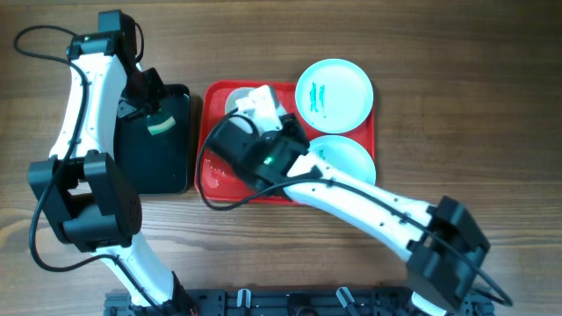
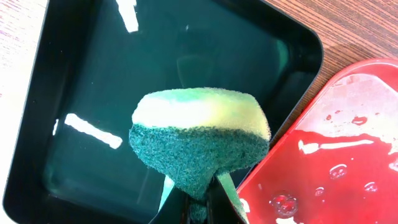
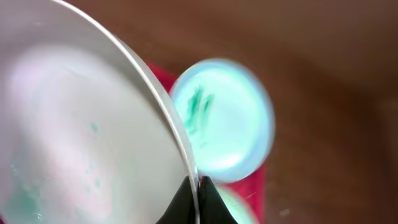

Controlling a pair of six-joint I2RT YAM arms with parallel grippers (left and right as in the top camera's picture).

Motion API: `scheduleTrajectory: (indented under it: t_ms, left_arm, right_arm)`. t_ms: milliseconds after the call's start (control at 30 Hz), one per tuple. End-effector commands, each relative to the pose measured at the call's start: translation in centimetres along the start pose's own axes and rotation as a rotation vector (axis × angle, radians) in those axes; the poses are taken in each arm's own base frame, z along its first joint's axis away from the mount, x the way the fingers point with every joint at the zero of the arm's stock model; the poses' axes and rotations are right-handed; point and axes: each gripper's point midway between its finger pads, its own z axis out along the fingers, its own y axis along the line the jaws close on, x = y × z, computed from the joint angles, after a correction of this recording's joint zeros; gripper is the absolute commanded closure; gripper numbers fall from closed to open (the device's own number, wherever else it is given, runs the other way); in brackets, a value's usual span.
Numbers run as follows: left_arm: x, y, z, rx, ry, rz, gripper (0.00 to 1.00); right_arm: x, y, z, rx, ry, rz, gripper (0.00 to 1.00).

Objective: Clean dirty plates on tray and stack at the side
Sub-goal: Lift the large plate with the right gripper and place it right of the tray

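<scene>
While the left gripper (image 2: pixel 198 200) pinches a scratchy sponge (image 2: pixel 199 143), the right gripper (image 3: pixel 196 202) clamps a smooth cream plate (image 3: pixel 81 124).

Three plates (image 1: pixel 334 95), one red tray (image 1: pixel 218 180), one black tray (image 1: pixel 167 167), one sponge (image 2: pixel 199 140).

Location type: robot test bench, laboratory style. Evidence: a white-and-black left arm (image 1: pixel 88 96) and right arm (image 1: pixel 369 197) rise from a black rail (image 1: pixel 263 301) at the edge of a wood-grain tabletop (image 1: pixel 492 105). A cable (image 1: pixel 44 28) runs exposed. A red tray (image 1: pixel 215 180) and a black tray (image 1: pixel 167 167) serve as props. The surrounding room is out of view.
</scene>
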Motion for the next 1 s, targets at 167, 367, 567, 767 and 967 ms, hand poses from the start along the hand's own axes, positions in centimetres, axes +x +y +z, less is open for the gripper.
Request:
scheduleTrajectory:
  t_ms: [167, 367, 567, 767, 967]
  left_arm:
    - [0.0, 0.2, -0.3, -0.003, -0.009, -0.009, 0.96]
    - [0.0, 0.2, -0.3, -0.003, -0.009, -0.006, 0.96]
    - [0.7, -0.3, -0.4, 0.027, 0.02, 0.049, 0.96]
    - [2.2, -3.4, -0.7, 0.143, 0.064, 0.16, 0.96]
    - [3.3, -5.4, -0.8, 0.148, 0.07, 0.218, 0.96]
  right_arm:
    - [-0.3, -1.2, -1.1, -0.54, 0.264, 0.351, 0.96]
    - [-1.1, -5.8, 0.3, -0.747, 0.332, 0.506, 0.96]
    - [3.4, -17.3, 6.0, -0.563, 0.445, 0.751, 0.96]
    - [12.9, -27.3, 10.6, -0.241, 0.552, 0.916, 0.96]
    - [20.0, -27.8, 13.0, -0.177, 0.615, 1.014, 0.96]
